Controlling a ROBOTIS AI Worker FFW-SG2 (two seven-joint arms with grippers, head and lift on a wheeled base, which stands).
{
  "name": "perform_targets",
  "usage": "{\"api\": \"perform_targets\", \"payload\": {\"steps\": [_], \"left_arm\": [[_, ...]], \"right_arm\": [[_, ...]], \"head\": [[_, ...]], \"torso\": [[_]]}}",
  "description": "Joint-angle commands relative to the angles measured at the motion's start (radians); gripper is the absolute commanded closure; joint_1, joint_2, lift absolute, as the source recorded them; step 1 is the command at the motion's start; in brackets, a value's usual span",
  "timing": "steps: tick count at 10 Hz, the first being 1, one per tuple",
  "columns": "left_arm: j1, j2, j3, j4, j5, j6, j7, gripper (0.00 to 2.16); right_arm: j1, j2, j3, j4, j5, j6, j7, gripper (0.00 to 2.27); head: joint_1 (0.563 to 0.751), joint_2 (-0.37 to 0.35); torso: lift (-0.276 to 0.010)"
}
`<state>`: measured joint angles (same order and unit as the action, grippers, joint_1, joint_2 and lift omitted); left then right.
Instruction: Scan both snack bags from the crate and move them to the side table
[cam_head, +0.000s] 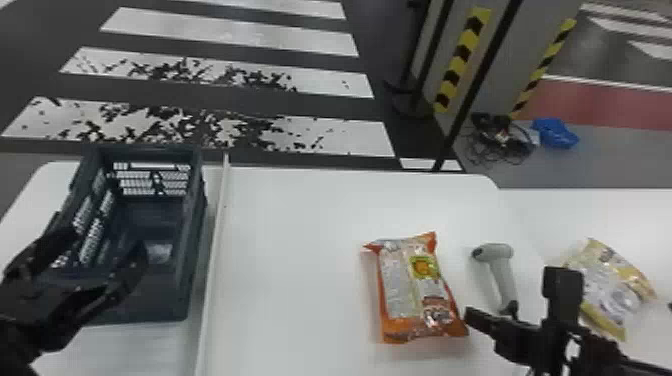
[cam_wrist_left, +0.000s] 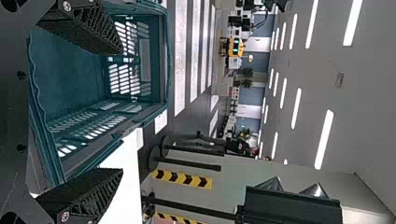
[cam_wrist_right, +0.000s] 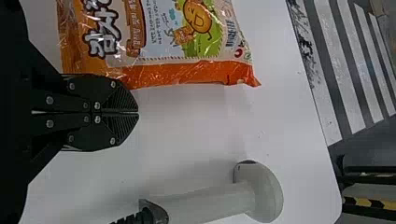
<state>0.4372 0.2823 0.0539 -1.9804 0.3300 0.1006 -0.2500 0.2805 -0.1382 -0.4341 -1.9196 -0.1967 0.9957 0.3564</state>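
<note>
Your right hand (cam_head: 469, 314) is closed beside the orange snack bag (cam_head: 415, 290), maybe touching it; your left hand (cam_head: 104, 243) is spread at the crate (cam_head: 196, 225).

Large industrial-looking hall: crosswalk stripes (cam_head: 230, 36), yellow-black hazard tape (cam_head: 458, 59), long ceiling lights (cam_wrist_left: 324, 140).

Orange snack bag (cam_wrist_right: 187, 72) carries large Korean lettering (cam_wrist_right: 103, 44), smaller print and a barcode (cam_wrist_right: 230, 33); markings on yellow snack bag (cam_head: 607, 290) too blurred to read.
</note>
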Motion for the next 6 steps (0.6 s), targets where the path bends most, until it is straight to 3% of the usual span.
{"api": "perform_targets", "payload": {"steps": [1,6], "left_arm": [[0.000,0.000,0.000,0.002,0.000,0.000,0.000,0.10],[0.000,0.000,0.000,0.002,0.000,0.000,0.000,0.10]], "right_arm": [[0.000,0.000,0.000,-0.001,0.005,0.001,-0.002,2.11],[0.019,0.000,-0.021,-0.095,0.031,-0.021,-0.014,2.10]], "head": [[0.695,-0.204],[0.695,-0.223]], "torso": [[-0.099],[-0.099]]}}
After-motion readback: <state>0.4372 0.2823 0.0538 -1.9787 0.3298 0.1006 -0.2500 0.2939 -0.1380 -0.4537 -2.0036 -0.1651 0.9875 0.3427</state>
